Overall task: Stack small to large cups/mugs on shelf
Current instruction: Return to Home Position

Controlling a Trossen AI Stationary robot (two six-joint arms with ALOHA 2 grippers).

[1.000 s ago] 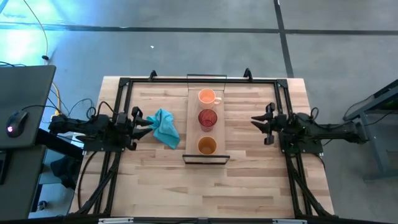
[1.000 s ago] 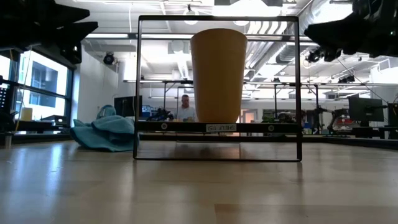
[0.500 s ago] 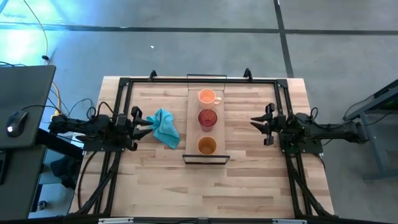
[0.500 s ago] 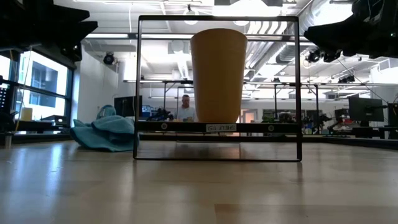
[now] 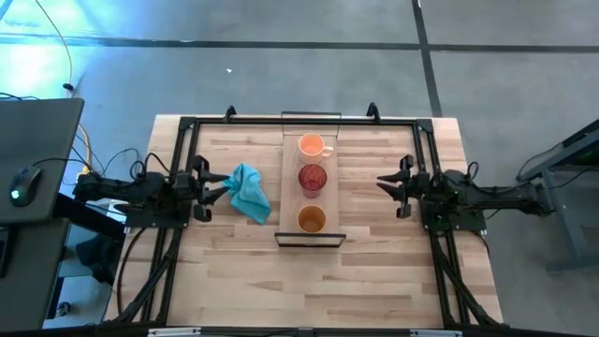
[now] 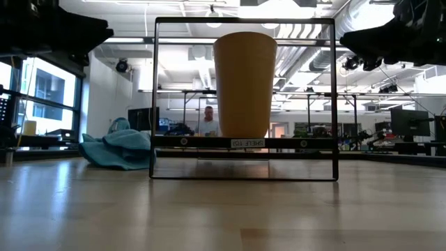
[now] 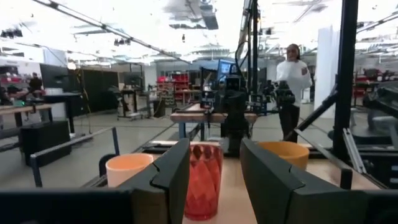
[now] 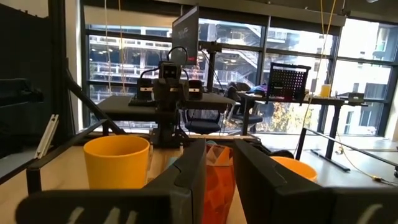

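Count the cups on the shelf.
3, in one row along the shelf: orange mug at one end, red cup in the middle, amber cup at the other end. None seem hidden.

Wood, cloth and shine before me
The table point(image 5: 374, 271) and shelf point(image 5: 291, 201) are pale smooth wood; teal cloth point(image 5: 248, 192) soft, crumpled; red cup point(image 7: 204, 180) glossy, faceted; amber cup point(image 6: 244, 84) matt; my left gripper point(image 7: 214, 146) matt, dark.

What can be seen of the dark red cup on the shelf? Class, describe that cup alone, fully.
The dark red cup is a handleless tumbler with faceted, patterned walls, translucent like glass or plastic. It stands upright, mouth up, apparently empty, in the middle of the shelf, between the pale orange mug and the amber-brown cup. Only the shelf beneath appears to touch it; nothing grips it.
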